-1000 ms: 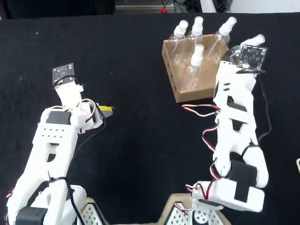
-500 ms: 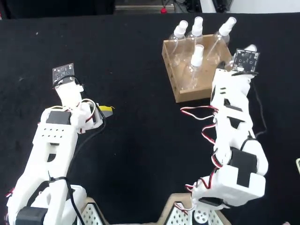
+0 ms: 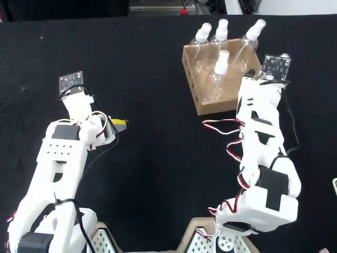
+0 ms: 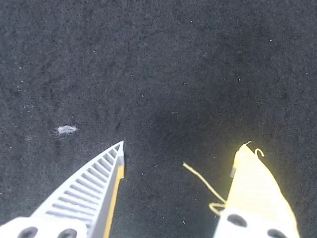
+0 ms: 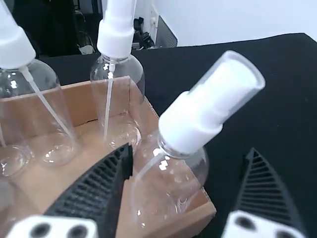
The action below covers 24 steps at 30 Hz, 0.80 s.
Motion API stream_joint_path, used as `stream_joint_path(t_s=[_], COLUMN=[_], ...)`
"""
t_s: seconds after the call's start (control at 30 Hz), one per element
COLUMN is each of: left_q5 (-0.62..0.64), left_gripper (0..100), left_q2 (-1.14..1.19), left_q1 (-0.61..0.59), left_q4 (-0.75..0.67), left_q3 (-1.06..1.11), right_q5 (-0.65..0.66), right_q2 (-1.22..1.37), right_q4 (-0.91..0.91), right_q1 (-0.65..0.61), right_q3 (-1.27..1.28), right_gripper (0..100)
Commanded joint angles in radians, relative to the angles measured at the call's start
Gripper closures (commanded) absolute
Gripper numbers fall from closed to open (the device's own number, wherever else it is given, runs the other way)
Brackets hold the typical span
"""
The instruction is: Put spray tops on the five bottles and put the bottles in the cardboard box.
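The cardboard box (image 3: 206, 107) stands at the back right of the table, and four clear bottles with white spray tops (image 3: 221, 60) stand in it in the high view. A further bottle (image 5: 171, 173) with its spray top (image 5: 210, 104) on leans tilted over the box's corner (image 5: 195, 215), between the fingers of my right gripper (image 5: 188, 153). That gripper is open, with a gap between the bottle and one black finger (image 5: 262, 183). My left gripper (image 4: 181, 148) hangs open over bare black cloth at the left of the table, its yellow tip (image 3: 119, 125) visible from above.
The black table top (image 3: 152, 158) spreads between the two arms. Red and white cables (image 3: 224, 125) loop off the right arm near the box's front corner. The table's far edge runs just behind the box.
The right arm swung left toward the box during the first half second, bringing the tilted bottle over the box's corner. Since then its gripper has been opening. The left arm has not moved.
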Motion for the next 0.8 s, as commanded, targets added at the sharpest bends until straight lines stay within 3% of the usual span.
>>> stream_joint_path(t_s=[0.0, 0.53, 0.77], left_q5=[0.0, -0.032, -0.034], left_gripper=[67, 67, 67], left_q2=[-0.006, -0.011, -0.011], left_q1=[0.001, 0.001, 0.001], left_q4=[-0.021, -0.021, -0.021], left_q3=[-0.004, -0.004, -0.004], right_q5=[0.003, -0.006, -0.072], right_q2=[-0.008, -0.131, -0.206], right_q4=[-0.025, -0.026, -0.025], right_q1=[-0.015, -0.069, -0.077], right_q3=[-0.005, 0.108, 0.16], right_gripper=[67.0, 66.3, 57.5])
